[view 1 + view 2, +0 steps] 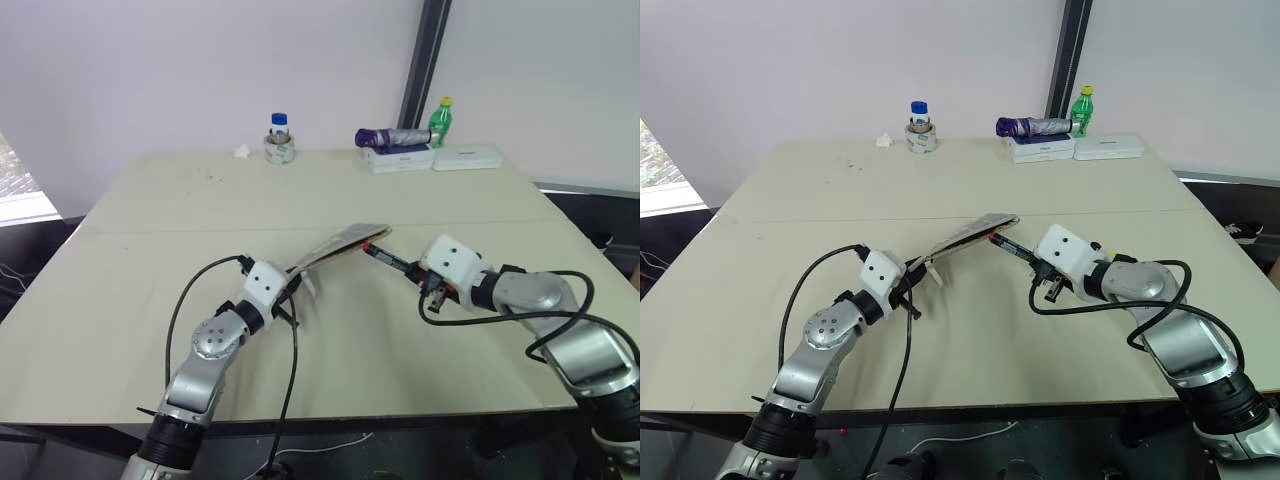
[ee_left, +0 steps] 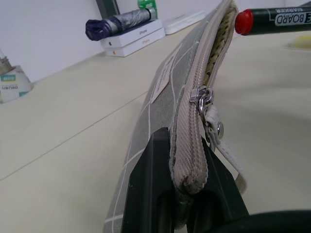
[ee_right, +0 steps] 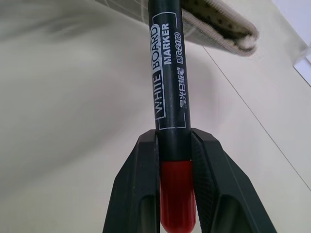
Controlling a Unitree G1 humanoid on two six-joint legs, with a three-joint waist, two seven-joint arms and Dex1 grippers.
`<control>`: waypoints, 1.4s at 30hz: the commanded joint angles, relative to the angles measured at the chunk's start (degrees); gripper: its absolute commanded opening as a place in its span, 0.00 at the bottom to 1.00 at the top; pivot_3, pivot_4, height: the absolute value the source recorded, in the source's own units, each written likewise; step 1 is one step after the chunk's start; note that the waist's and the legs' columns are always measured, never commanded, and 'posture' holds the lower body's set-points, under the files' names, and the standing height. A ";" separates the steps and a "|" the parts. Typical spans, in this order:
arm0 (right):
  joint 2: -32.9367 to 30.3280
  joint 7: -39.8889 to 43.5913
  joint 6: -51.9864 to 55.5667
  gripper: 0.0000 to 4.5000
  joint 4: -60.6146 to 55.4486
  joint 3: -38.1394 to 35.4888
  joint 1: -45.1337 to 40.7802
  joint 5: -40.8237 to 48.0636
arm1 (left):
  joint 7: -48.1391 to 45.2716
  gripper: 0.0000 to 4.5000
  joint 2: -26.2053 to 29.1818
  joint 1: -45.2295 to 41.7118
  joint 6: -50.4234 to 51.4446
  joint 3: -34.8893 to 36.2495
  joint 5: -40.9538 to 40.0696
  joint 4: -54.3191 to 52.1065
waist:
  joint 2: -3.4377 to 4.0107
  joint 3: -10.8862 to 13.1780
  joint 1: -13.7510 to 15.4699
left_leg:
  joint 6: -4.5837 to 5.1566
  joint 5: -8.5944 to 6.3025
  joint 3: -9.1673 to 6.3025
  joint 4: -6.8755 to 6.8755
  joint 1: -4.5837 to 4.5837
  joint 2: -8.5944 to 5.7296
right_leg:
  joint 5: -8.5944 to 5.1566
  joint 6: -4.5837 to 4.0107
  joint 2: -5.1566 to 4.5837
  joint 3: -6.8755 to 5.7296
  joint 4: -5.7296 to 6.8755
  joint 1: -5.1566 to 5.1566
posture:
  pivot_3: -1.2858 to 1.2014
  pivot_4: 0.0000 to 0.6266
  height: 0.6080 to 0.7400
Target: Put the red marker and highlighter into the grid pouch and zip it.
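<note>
The left gripper (image 2: 187,194) is clamped tight on one short end of the flat grey fabric grid pouch (image 1: 335,245) with thin white lines, holding it up off the pale wooden table (image 1: 150,250) so that it slants away from the arm, its zipper edge uppermost. The zipper is partly open: the metal slider and its white pull loop (image 2: 210,109) sit near the gripped end, and the mouth gapes toward the far end. The right gripper (image 3: 176,194) is closed on the slim red marker (image 1: 392,260), its two black fingers pinching the dark printed body just above a red end. The marker points toward the pouch's far end, its red tip (image 2: 244,22) just beside the open mouth. At the table's far edge stand a blue-capped bottle (image 1: 279,125), a green bottle (image 1: 440,118), white boxes (image 1: 400,158) and a folded purple umbrella (image 1: 392,137).
</note>
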 commanded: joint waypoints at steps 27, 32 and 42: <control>-3.99 5.03 -6.34 0.08 0.60 2.50 -1.36 -8.55 | -1.97 0.00 1.22 0.01 -2.49 -1.50 2.76 -2.30 | 0.00 0.00 -0.04 | 0.00 0.00 0.01 0.00 0.01 -0.01 | 0.00 0.00 0.00 0.00 0.00 0.00 | 0.52 0.24 1.00; -5.17 6.96 -11.65 0.08 2.74 5.59 -2.89 -12.72 | -3.36 0.00 2.70 -0.06 -3.82 -3.12 4.30 -2.26 | 0.00 0.00 -0.11 | 0.00 0.00 0.01 0.00 0.01 -0.01 | 0.00 0.00 0.00 0.00 0.00 -0.01 | 0.52 0.24 1.00; -0.28 11.78 -15.84 0.08 1.43 12.72 -8.94 -18.70 | -7.38 0.00 5.21 -0.73 -7.19 -7.84 7.91 -1.97 | 0.01 0.00 -0.18 | -0.01 0.00 0.00 -0.01 0.01 0.00 | 0.00 -0.01 0.01 0.02 0.01 -0.02 | 0.52 0.24 1.00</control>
